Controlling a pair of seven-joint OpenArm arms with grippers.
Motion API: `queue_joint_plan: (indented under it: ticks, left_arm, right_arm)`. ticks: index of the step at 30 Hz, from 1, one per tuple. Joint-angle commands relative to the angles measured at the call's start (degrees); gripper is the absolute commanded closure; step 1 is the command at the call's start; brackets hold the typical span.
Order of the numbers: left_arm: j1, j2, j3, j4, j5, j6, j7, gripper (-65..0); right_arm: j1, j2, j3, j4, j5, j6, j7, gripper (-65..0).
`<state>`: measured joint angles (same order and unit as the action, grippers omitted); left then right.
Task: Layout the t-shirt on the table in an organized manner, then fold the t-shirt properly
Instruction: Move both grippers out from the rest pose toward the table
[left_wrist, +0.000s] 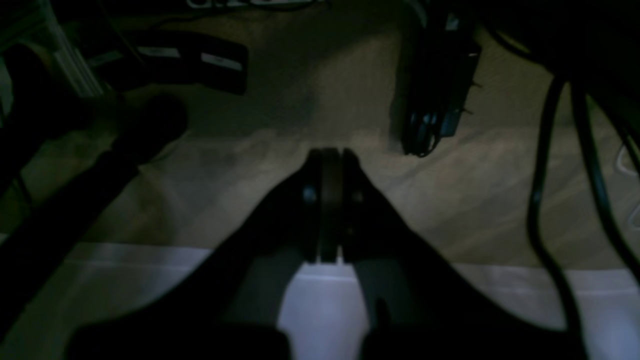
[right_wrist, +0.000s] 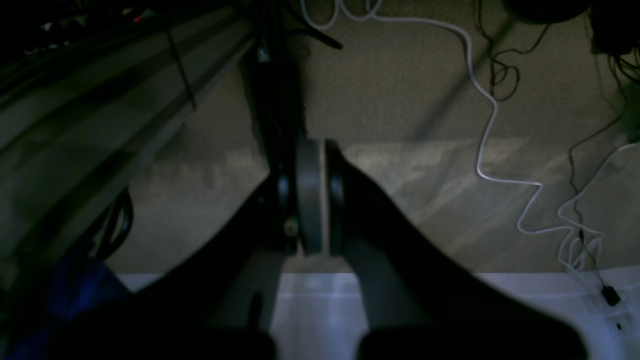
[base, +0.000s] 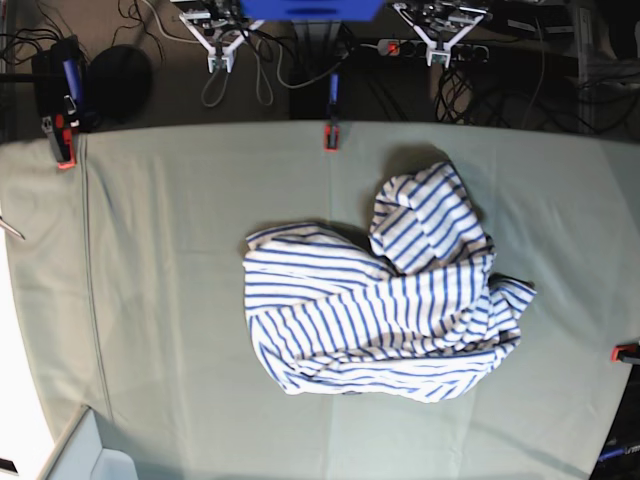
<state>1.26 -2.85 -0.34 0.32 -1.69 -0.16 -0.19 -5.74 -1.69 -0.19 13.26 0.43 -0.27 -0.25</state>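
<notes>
The left claw (left_wrist: 330, 155) is closed, its dark pads pressed flat together with nothing between them. The right claw (right_wrist: 320, 150) is the same: pads together and empty. Both wrist views look down past the claws at carpeted floor beyond a pale edge, so both arms are parked off the work area. In the base view the two claws sit at the far edge, left claw (base: 441, 45) and right claw (base: 222, 55), well apart from the cloth.

The soft white cotton t-shirt with thin blue horizontal stripes (base: 385, 305) lies crumpled right of centre on the large tabletop covered in pale grey-green cloth (base: 160, 300). One part is bunched up toward the far side and the rest spreads in folds toward the near side. I cannot tell sleeves, collar or hem apart in the heap. Laying out has not begun, by my judgement.

What could go wrong: with layers stacked, a pinch may take two thicknesses at once and drag the whole bundle instead of opening it. A claw pressed too low could also catch the table covering, which looks loose enough to wrinkle. Grabbing an unidentified fold may twist the shirt further.

Around it: small red clamps hold the covering, one at the far edge (base: 329, 135), one at the far left corner (base: 64, 150) and one at the right edge (base: 625, 352), the last fairly near the shirt. A white cable (right_wrist: 495, 130) trails on the floor. Nothing lies between the arms and the shirt.
</notes>
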Motion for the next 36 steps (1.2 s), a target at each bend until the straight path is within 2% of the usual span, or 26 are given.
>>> queue_joint_plan:
  ticks: [1, 8, 14, 20, 25, 29, 36]
  left_arm:
    - [0.7, 0.2, -0.3, 0.0, -0.9, 0.1, 0.1, 0.0]
    - [1.0, 0.4, -0.4, 0.2, -2.4, 0.0, 0.1, 0.0]
    - [2.7, 0.4, -0.1, 6.3, -2.3, -0.1, 0.5, 0.0]
    - [2.8, 0.3, -0.1, 7.0, -2.3, -0.1, 0.6, 0.0]
    - [6.8, -0.3, -0.4, 11.2, -2.5, -0.1, 0.1, 0.0]
    - [15.1, -1.7, -0.5, 24.5, -2.5, -0.1, 0.1, 0.0]
    - [28.2, -5.6, -0.7, 49.6, -2.8, 0.4, 0.6, 0.0]
  right_arm:
    - [-0.4, 0.3, -0.1, 0.2, -0.1, 0.6, -0.1, 0.0]
    - [-1.6, 1.0, 0.1, 0.5, -0.1, 0.6, 0.2, 0.0]
    - [-1.7, 1.1, -0.1, 0.5, -0.1, 0.6, 0.1, 0.0]
    - [-2.4, 1.2, -0.1, 0.5, -0.1, 0.6, 0.2, 0.0]
    - [-4.2, 1.3, -0.1, 1.1, -0.1, 0.6, 0.3, 0.0]
    - [-11.3, 2.1, 0.2, 12.1, -0.1, 0.6, 0.2, 0.0]
    - [-29.6, 3.5, 0.2, 44.1, -0.1, 0.6, -0.3, 0.0]
